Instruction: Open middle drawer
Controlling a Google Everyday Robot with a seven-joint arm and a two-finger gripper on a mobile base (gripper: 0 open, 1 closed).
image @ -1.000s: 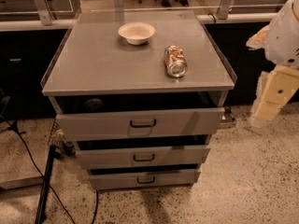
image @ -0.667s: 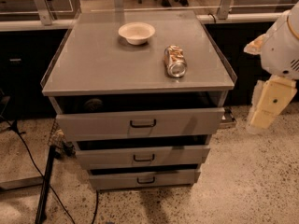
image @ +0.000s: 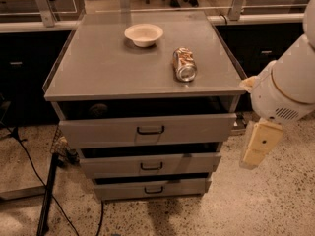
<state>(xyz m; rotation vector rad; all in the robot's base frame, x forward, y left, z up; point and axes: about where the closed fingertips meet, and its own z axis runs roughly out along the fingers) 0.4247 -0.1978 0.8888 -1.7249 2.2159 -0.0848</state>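
Grey middle drawer (image: 118, 165) slightly out, cream end effector (image: 260, 144) beyond its right edge, opening indiscernible.

Arm (image: 306, 58) at right edge of view, white, sloping down and left. Rounded white wrist housing (image: 280, 95) at mid-height. Gripper (image: 256, 149) hangs just below housing, cream-coloured, pointing down and slightly left, free in air. Probably seen side-on, reads as single slab.
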